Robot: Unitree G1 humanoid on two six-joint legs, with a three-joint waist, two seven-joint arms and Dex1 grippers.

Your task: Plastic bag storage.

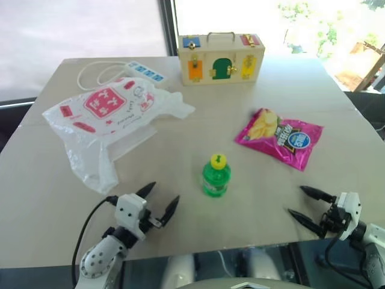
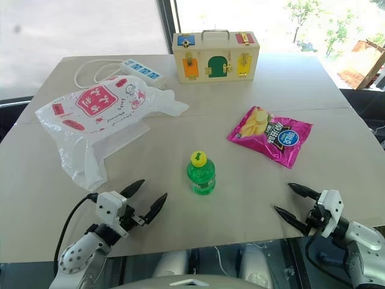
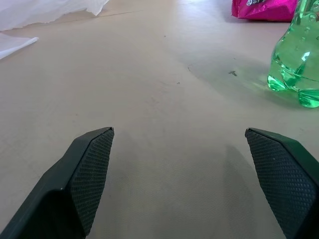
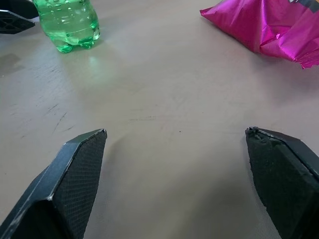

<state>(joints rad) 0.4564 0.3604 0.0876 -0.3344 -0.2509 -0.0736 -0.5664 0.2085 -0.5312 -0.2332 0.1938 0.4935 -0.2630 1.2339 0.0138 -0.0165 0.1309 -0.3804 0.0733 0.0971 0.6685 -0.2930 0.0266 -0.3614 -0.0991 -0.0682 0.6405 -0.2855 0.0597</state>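
The plastic bag lies flat and crumpled on the left half of the table, translucent white with red printed panels; a corner of it shows in the left wrist view. My left gripper hovers open near the front edge, below the bag and left of the green bottle, with nothing between its fingers. At the front right, my right gripper is open and empty too, pointing toward the table's middle.
A magenta crisp packet lies right of centre. A wooden latch box stands at the back, with a white power strip and its cord to the left of it. The beige table ends just in front of both grippers.
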